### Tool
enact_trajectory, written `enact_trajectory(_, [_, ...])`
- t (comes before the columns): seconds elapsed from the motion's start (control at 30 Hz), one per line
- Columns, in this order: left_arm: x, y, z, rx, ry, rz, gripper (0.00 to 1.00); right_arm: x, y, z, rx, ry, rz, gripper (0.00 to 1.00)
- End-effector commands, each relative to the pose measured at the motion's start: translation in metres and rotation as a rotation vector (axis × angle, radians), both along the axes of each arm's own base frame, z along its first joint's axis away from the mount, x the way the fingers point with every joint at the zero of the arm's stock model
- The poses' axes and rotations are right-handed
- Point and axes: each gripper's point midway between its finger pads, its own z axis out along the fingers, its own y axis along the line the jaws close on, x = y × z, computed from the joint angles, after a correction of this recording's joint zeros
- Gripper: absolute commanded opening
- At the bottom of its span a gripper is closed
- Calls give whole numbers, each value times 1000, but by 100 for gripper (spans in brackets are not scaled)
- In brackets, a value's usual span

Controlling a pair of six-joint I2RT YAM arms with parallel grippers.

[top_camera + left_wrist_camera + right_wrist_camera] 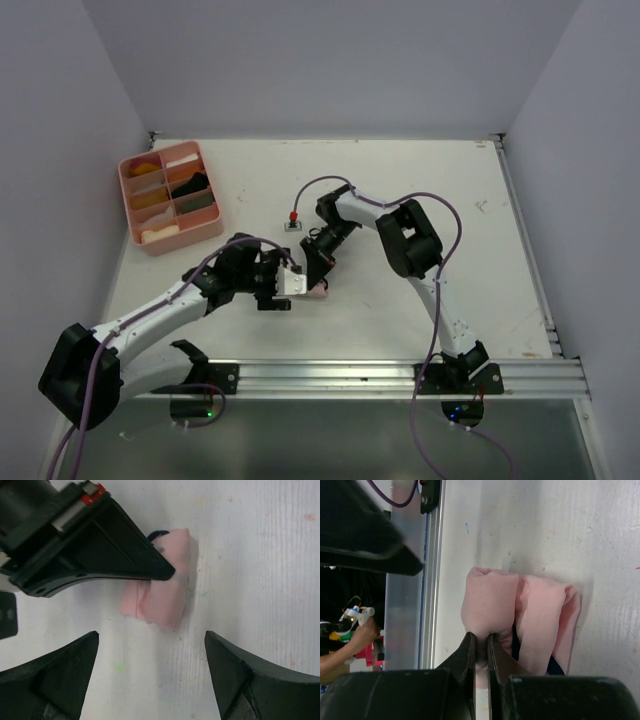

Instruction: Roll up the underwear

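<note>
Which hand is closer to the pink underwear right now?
Right. The right hand pinches a fold of the pink underwear; the left hand hangs open beside it, not touching.

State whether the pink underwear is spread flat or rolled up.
Rolled up: the pink underwear is a compact bundle of rounded folds, one pinched by the shut right hand.

White table (450, 180) w/ pale grey walls (330, 60) on 3 sides, even light.
</note>
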Motion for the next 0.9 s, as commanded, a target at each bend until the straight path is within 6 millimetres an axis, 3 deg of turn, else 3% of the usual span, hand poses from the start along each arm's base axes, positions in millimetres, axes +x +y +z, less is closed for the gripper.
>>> enact_trajectory(0.0, [12, -9, -2, 23, -153, -84, 89, 0, -12, -35, -73, -56, 59, 0])
enact_trajectory(0.53, [-4, -33, -41, 100, -161, -228, 77, -9, -16, -38, -61, -22, 70, 0])
enact_trajectory(0.8, [-6, -33, -57, 130, -125, -241, 62, -11, -19, -37, -52, -23, 87, 0])
enact_trajectory(0.87, [-5, -33, -60, 137, -108, -241, 54, -12, -20, -36, -56, -23, 91, 0])
